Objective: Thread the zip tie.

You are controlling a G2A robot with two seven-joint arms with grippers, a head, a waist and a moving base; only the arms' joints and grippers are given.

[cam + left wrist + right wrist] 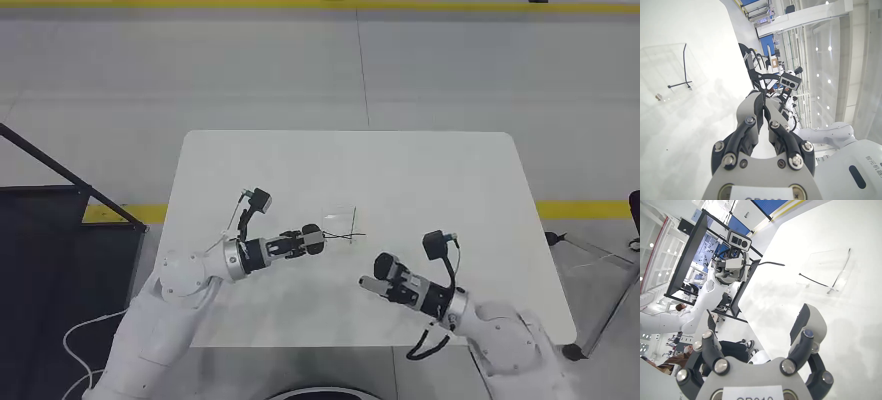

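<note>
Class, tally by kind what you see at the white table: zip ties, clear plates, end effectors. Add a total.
Zip ties: 3, a held zip tie in the left end effector and two crossed zip ties on the plate
Clear plate: 1
End effectors: 2, the left one and the right end effector
Total: 6

A white paper label with dark print sits on the grey metal base of the left hand, and a second white label sits likewise on the right hand. The picture edge cuts both, so only the tops of a few characters show and neither can be read. A white signboard in the room behind bears a small dark logo, too small to make out.
</note>
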